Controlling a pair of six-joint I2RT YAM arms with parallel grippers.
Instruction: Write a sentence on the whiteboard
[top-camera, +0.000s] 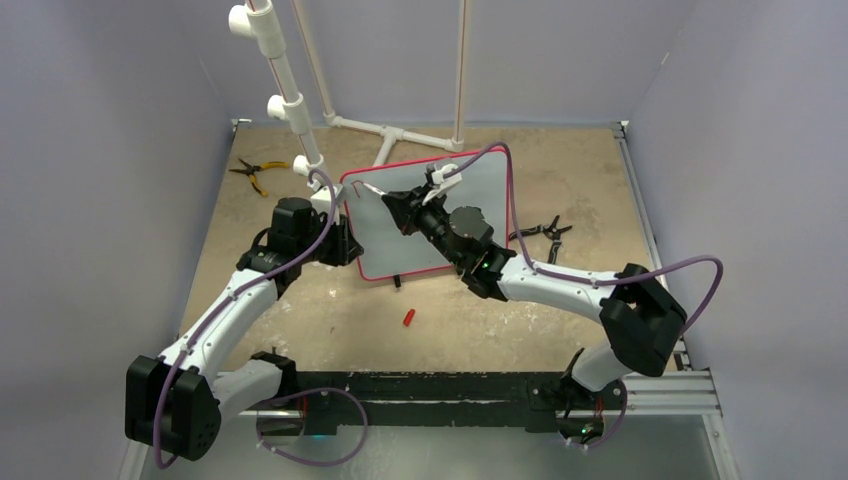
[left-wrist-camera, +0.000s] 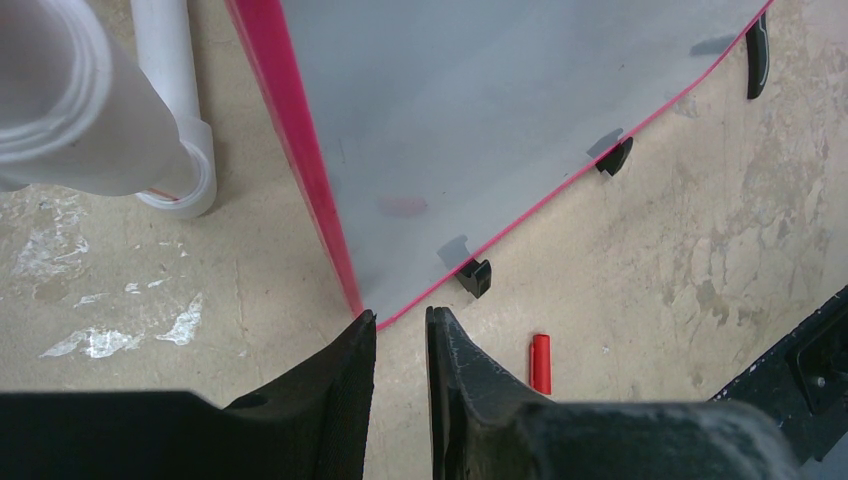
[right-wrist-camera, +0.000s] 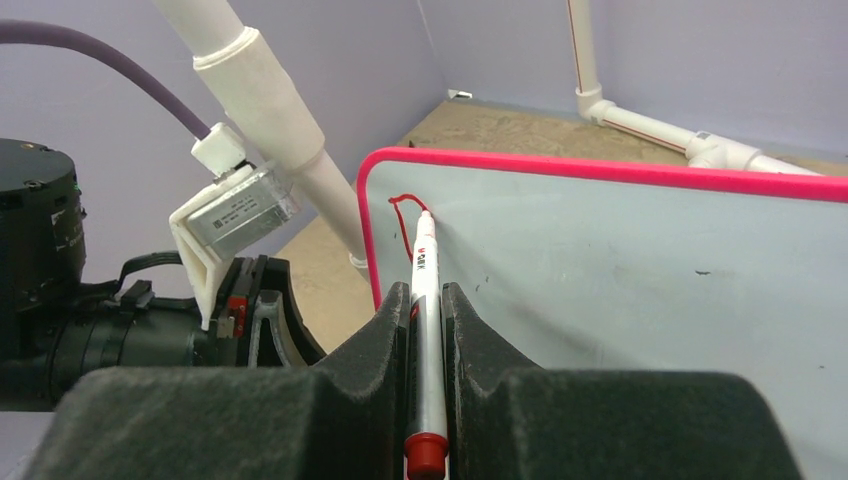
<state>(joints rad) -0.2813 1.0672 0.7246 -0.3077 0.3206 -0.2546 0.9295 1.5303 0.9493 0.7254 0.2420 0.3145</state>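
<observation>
Marker (right-wrist-camera: 422, 265) tip on the whiteboard (right-wrist-camera: 650, 260), far-left corner.
The right pincer (right-wrist-camera: 425, 300) clamps the marker beside a first red stroke (right-wrist-camera: 403, 203); the left pincer (left-wrist-camera: 400, 320), narrow, is above the tabletop by the board's left edge, empty.

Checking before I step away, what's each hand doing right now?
Left hand: nearly closed by the whiteboard's left edge, empty.
Right hand: closed on the marker.

Soft, even overhead light. The black feet (left-wrist-camera: 474, 277) cast faint shadows on the whiteboard (left-wrist-camera: 480, 110). The nearest white pipe (left-wrist-camera: 60, 110) looks blurred.
</observation>
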